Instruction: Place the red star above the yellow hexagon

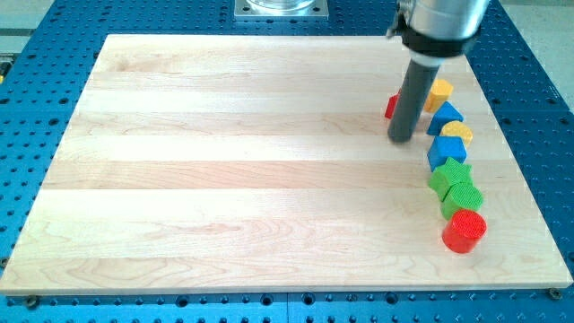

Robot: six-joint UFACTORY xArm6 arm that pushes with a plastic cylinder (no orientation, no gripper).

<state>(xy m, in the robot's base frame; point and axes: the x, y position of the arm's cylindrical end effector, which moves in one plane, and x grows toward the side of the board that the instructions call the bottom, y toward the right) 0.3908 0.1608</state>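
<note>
Tip (401, 139) down on wooden board (224, 170), holding nothing; red star (392, 107) touching at 11 o'clock, mostly hidden; yellow hexagon (440, 93) near at 1 o'clock.

wooden board (224, 161) open leftward, block column from yellow hexagon (439, 92) to red cylinder (464, 231) crowding right edge

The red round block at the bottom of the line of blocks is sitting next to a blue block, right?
Not quite. In the camera view, the red round block does sit at the bottom of the line, but its neighbour is a green block, not a blue one. The nearest blue block lies farther up.
</note>
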